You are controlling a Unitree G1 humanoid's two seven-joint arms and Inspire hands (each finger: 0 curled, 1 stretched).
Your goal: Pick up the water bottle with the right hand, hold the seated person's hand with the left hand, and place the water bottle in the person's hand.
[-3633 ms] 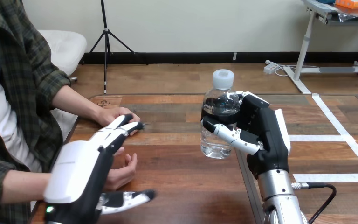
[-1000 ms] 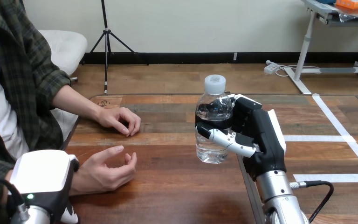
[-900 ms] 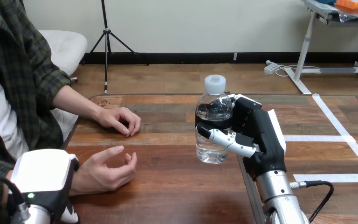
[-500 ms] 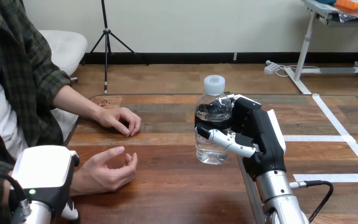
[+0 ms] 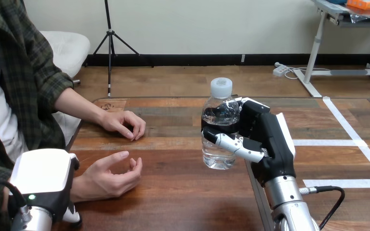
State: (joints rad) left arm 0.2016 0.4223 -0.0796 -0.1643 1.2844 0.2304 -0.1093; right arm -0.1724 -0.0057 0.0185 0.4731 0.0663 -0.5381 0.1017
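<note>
water bottle (image 5: 216, 114) upright, right robot hand (image 5: 268, 137) gripping

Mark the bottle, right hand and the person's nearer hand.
bottle (image 5: 216, 155): head view, lower body.
right hand (image 5: 271, 137): head view, black side.
person's nearer hand (image 5: 105, 177): head view, its middle.

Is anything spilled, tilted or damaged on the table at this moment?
Nothing stands out. The water bottle is upright with its cap on, and the right hand has its fingers curled round it. The wooden table looks dry.
</note>
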